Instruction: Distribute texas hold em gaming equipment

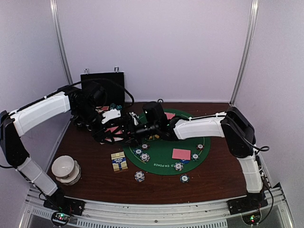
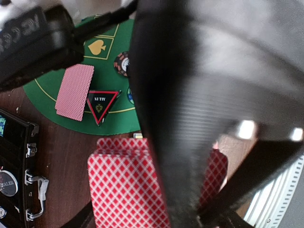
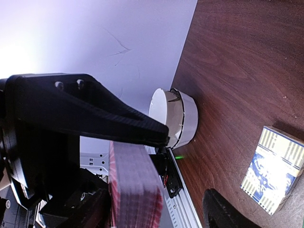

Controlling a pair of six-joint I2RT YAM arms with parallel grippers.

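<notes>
The left fingers are gripping the deck of pink-backed playing cards above the table, its stacked edge lying just beside the right fingers, which are gaping wide and apparently holding nothing.

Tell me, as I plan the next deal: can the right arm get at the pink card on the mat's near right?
Probably yes: the pink card lies uncovered on the green mat, and the right end effector is open.
</notes>
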